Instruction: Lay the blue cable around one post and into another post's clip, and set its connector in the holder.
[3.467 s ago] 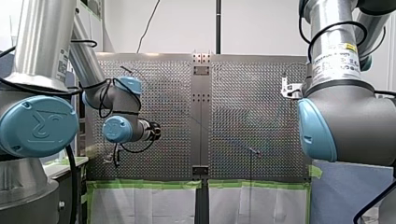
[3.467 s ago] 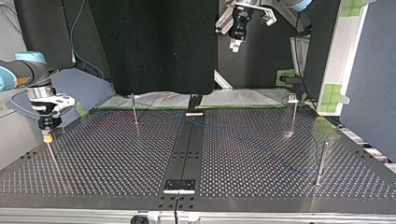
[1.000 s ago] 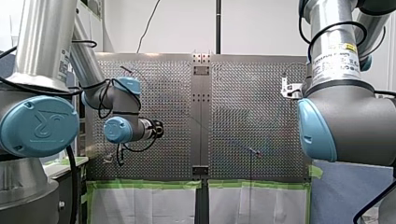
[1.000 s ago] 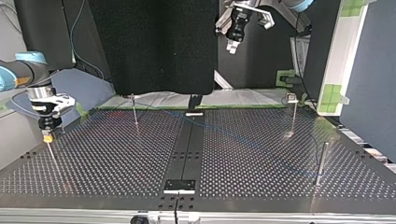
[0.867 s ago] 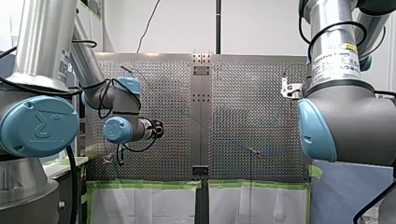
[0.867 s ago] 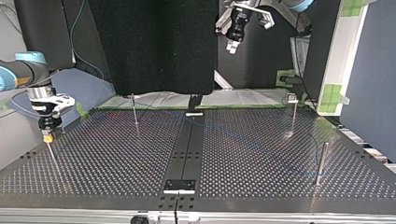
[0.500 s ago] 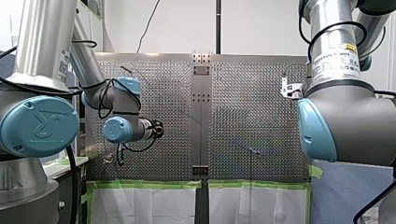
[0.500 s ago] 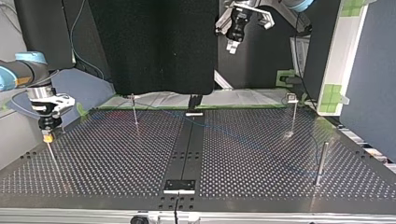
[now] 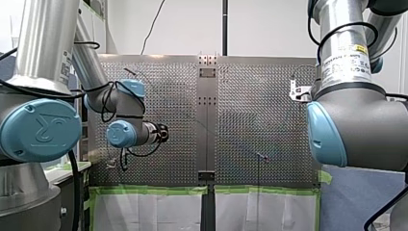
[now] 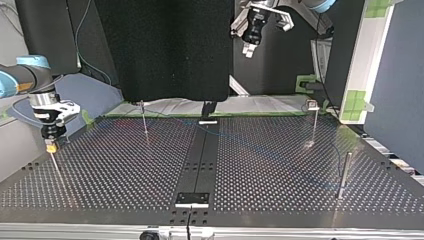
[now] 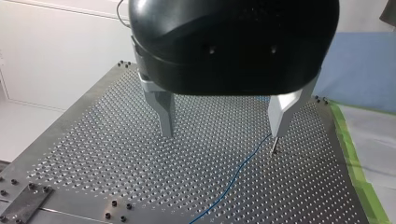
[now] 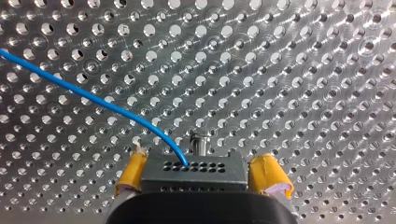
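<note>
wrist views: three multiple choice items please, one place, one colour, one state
1. Where is the connector? A flat on the table; B between the pads of my right claw; C in my left claw.
2. What colour are those pads? A yellow; B green; C black.
3. How is my left claw? A shut on the connector; B shut with nothing in it; C open and empty.
Key: B, the connector sits between them; A, both show yellow; C, its metal fingers stand apart over the table.

Posts (image 10: pixel 344 172) at table (image 10: pixel 125 172) edges — middle open
</note>
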